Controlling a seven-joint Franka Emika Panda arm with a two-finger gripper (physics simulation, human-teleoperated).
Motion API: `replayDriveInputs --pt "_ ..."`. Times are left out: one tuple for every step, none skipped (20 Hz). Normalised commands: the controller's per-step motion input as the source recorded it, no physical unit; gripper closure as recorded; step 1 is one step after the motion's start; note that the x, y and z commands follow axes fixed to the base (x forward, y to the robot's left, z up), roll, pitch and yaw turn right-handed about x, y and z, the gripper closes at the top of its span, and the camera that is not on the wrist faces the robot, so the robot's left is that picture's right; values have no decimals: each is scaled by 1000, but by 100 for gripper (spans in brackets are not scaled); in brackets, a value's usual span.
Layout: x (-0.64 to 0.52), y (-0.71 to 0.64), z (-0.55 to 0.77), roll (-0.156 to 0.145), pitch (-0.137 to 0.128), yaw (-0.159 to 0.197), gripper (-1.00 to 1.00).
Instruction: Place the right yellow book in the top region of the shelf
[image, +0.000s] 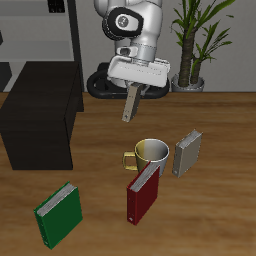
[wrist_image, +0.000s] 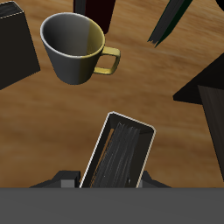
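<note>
Four books – one tan-grey (image: 131, 101), one paler grey (image: 187, 152), one red (image: 143, 193), one green (image: 58, 213), one mug (image: 149, 153), one black shelf (image: 40, 128), one potted plant (image: 192, 40)

The table (image: 210, 190) showed warm wood grain with a soft sheen. The shelf (image: 40, 125) looked matt black, flat and smooth. The mug (wrist_image: 74, 48) had a smooth, dull grey outside, partly yellowish inside, with a glossy gold handle. The right yellow book (wrist_image: 121, 156) carried a dark, streaky cover with pale edges. The gripper (image: 133, 92) looked like white glossy plastic.
</note>
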Motion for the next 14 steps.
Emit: replayDriveInputs --pt "-108 -12 79 -148 2 52 100" --pt "-231 100 148 -80 -17 60 100" --pt "-127 83 96 -157 -43 54 100" --pt "-244 305 293 -236 -132 169 100" --pt "-108 230 168 -34 -58 75 100" --pt "-109 180 186 -107 -69 99 100" --pt "-27 198 157 -46 -46 74 100" --pt "-33 190 141 -66 -93 106 100" --pt "-49 178 42 -76 -4 53 100" --pt "-117 227 102 -61 -82 125 100" --pt "-77 109 28 -159 -75 83 100" --pt "-11 144 23 -98 -41 87 100" --pt "27 100 -8 -45 -24 36 100" --pt "72 160 -16 -115 -83 144 100"
